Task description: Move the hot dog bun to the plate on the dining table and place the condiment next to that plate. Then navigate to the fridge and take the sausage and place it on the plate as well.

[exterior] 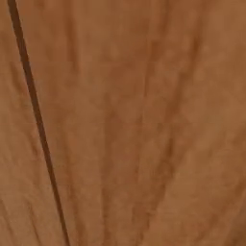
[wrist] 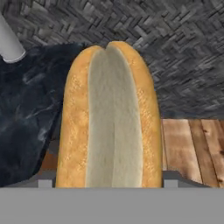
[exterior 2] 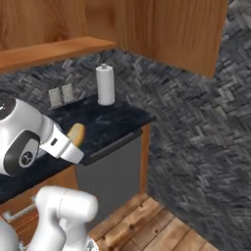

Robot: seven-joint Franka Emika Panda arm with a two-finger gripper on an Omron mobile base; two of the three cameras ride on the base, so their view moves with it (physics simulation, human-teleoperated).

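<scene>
The hot dog bun (wrist: pixel 111 118) is golden-tan with a pale split down its middle and stands lengthwise in the hand view. My gripper (wrist: pixel 108 181) is shut on it, with a grey fingertip pressed to each side of its lower end. In the right base view the bun (exterior 2: pixel 76 132) pokes out past my white hand, and the gripper (exterior 2: pixel 72 141) holds it up in the air in front of the black marble counter (exterior 2: pixel 115 122). The plate, the dining table, the condiment, the fridge and the sausage are out of view.
A white paper towel roll (exterior 2: pixel 105 84) stands at the back of the counter, near two wall outlets (exterior 2: pixel 61 95). A grey appliance front (exterior 2: pixel 115 176) sits under the counter and wooden cabinets (exterior 2: pixel 171 29) hang above it. To the right are a herringbone wall and plank floor (exterior 2: pixel 147 225). A wooden cabinet face (exterior: pixel 144 120) stands very close.
</scene>
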